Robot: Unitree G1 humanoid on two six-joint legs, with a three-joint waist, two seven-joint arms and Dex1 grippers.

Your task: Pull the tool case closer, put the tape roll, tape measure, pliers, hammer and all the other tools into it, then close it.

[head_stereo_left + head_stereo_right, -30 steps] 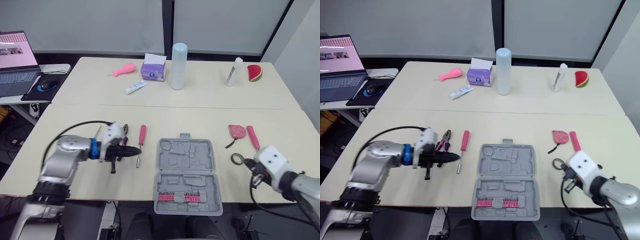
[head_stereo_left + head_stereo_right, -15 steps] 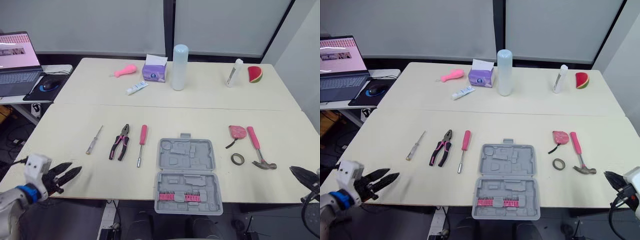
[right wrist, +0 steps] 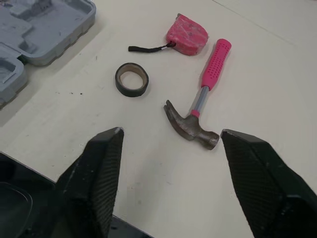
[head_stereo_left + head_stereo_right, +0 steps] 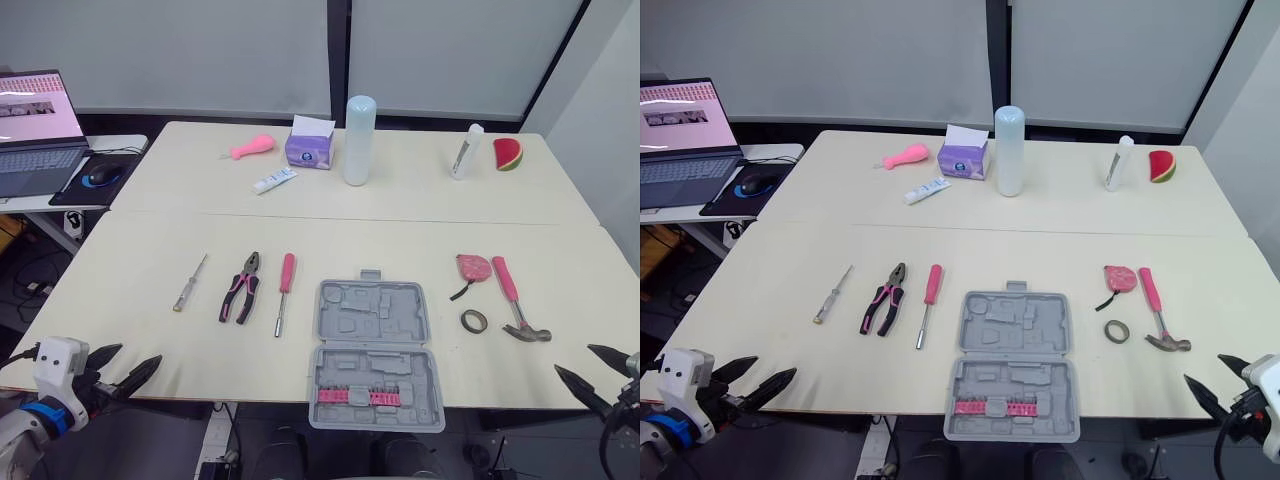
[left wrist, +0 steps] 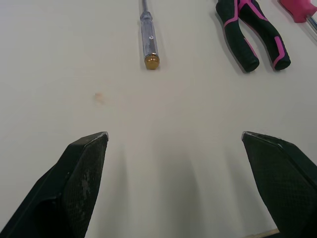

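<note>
**Both grippers open and empty; six tools lie loose beside the open case**

The left gripper (image 4: pixel 126 360) is at the near left edge of the table (image 4: pixel 140 250), its two black fingers splayed far apart. It grasps nothing. In the left wrist view only bare tabletop lies between the fingers, with the thin screwdriver (image 5: pixel 148 35) and the pliers (image 4: pixel 248 270) well beyond them.

The right gripper (image 3: pixel 172 131) is at the near right edge of the table, open less wide and just as empty. In the right wrist view the tape roll (image 3: pixel 131 92) and the hammer (image 3: pixel 214 63) lie on the table beyond its fingertips, apart from both. Whether the left gripper touches the tabletop cannot be told.

The tool case (image 4: pixel 372 312) lies open and flat at the near middle of the table, between the two groups of tools. Its far half is bare grey moulding. Its near half carries a row of pink bits (image 4: pixel 360 396).

Counted:
- One tool case.
- Left of the case, three tools side by side and apart from each other: one thin screwdriver, one pair of pliers and one pink-handled screwdriver (image 4: pixel 286 272).
- Right of the case, three tools: one pink tape measure (image 4: pixel 473 266), one tape roll and one hammer.

That makes six loose tools, all outside the case.

On the far table stand a pink object (image 4: pixel 250 147), a tissue box (image 4: pixel 309 147), a small tube (image 4: pixel 272 180), a tall white cylinder (image 4: pixel 359 140), a white bottle (image 4: pixel 462 150) and a watermelon slice (image 4: pixel 508 153). A laptop (image 4: pixel 30 130) and a mouse (image 4: pixel 100 175) sit on a side desk at the left.
</note>
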